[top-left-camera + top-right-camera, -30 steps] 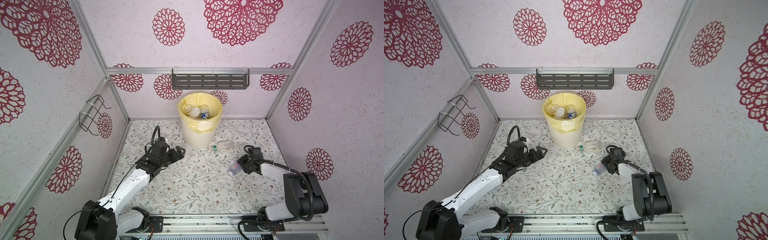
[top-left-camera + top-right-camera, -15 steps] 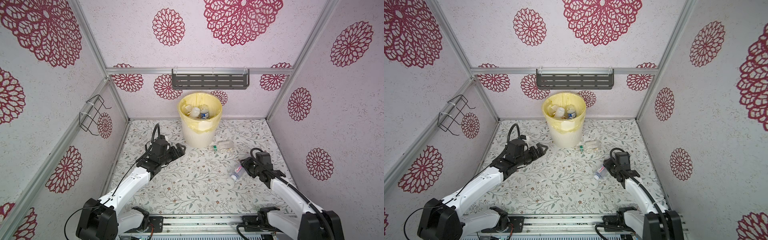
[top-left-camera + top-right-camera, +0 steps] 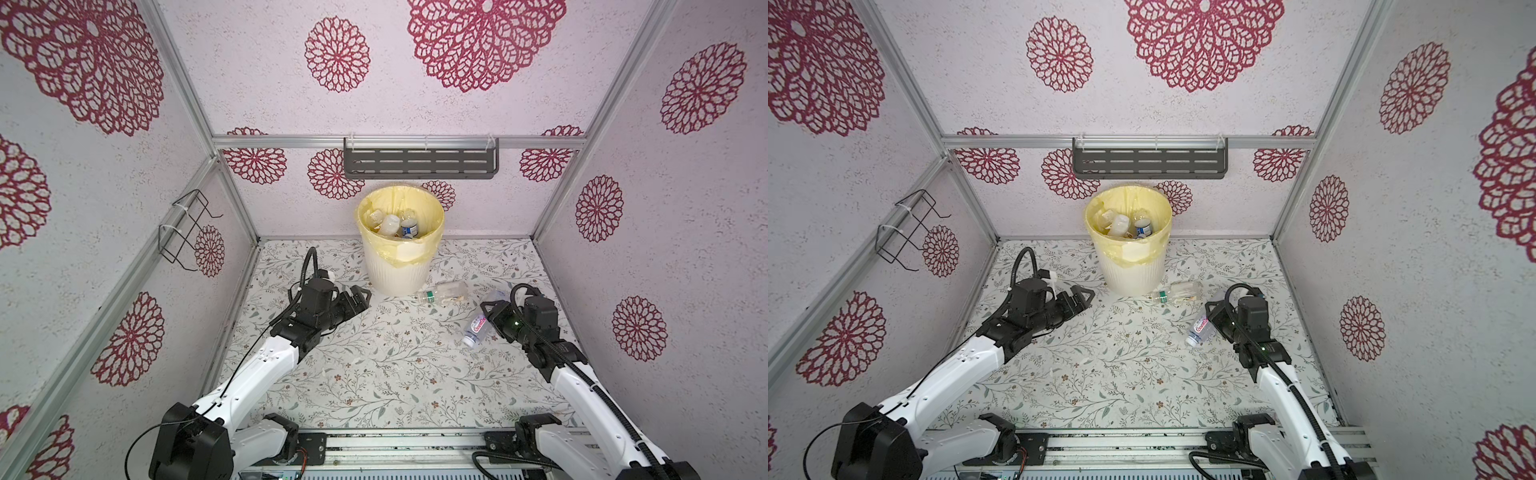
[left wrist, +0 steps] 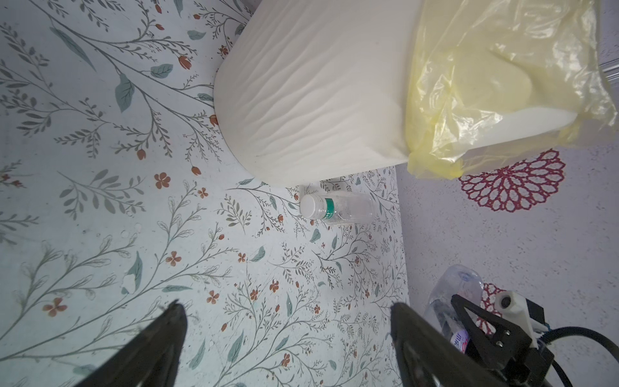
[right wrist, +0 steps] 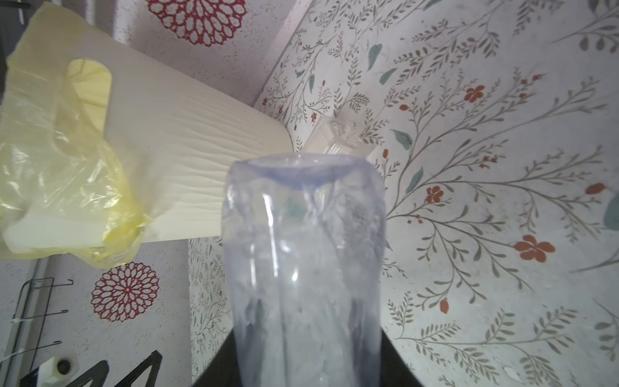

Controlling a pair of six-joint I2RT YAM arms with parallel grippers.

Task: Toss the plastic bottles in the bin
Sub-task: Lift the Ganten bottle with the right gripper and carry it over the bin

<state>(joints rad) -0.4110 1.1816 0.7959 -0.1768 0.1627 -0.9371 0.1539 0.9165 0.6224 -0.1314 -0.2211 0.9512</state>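
Floral tabletop (image 3: 374, 374): one clear bottle (image 3: 443, 291) is seen beside the bin (image 3: 397, 272).
Right gripper (image 3: 487, 318): clamped on red-labelled bottle (image 3: 476, 329).
Left gripper (image 3: 358, 296): spread, empty.
Risk: thin plastic may be squeezed loose mid-carry.

Lab booth: aluminium frame (image 3: 282, 141), wallpapered panels (image 3: 249, 83)

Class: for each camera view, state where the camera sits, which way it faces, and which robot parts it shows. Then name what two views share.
Top views: high at the front, looking down toward the back wall; bin, both arms, left hand, right hand.
Left wrist: on the left arm, facing the lying bottle and bin; its open fingers show.
Right wrist: on the right arm, looking along the held bottle toward the bin; finger bases barely show.
Shared: both wrist views show the bin and lying bottle.
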